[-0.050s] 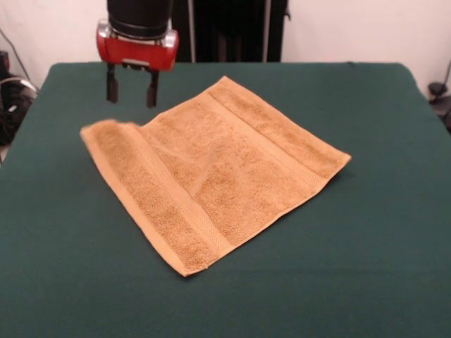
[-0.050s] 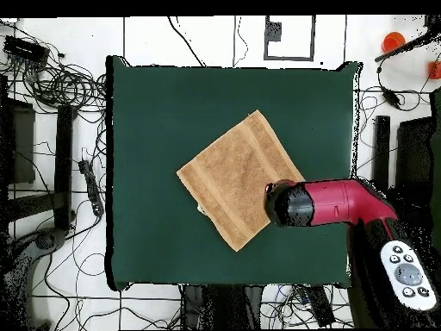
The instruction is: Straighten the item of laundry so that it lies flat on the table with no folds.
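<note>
Green table (image 1: 380, 267) bears towel (image 1: 218, 176) lying diagonally, corners toward its edges.

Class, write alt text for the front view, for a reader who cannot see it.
A golden-tan towel lies spread almost flat, turned like a diamond, on a dark green table. Its left corner looks slightly raised or folded. Above that corner the red and black arm's gripper hangs open, its two dark fingers pointing down and holding nothing.

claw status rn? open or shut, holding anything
claw: open, holding nothing, its two fingers apart above the table, just off the towel at its raised left corner in the front view.
</note>
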Tool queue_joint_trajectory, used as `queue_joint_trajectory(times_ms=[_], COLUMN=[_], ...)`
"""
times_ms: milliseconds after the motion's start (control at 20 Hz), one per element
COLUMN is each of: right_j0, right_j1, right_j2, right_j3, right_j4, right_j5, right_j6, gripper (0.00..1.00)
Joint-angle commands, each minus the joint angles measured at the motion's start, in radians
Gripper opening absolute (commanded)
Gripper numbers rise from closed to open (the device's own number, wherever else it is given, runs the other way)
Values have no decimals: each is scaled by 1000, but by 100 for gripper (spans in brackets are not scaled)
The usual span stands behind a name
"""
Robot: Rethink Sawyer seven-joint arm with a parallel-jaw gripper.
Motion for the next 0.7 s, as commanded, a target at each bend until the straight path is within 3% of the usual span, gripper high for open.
queue_joint_trajectory(times_ms=[50,450,700], right_j0=[-10,-14,1], right_j1=[2,19,62], right_j2=[92,96,96], right_j3=[21,12,1], right_j4=[5,-19,-64], right_j5=[93,73,-58], right_j6=[-220,-204,-136], gripper=[100,100,100])
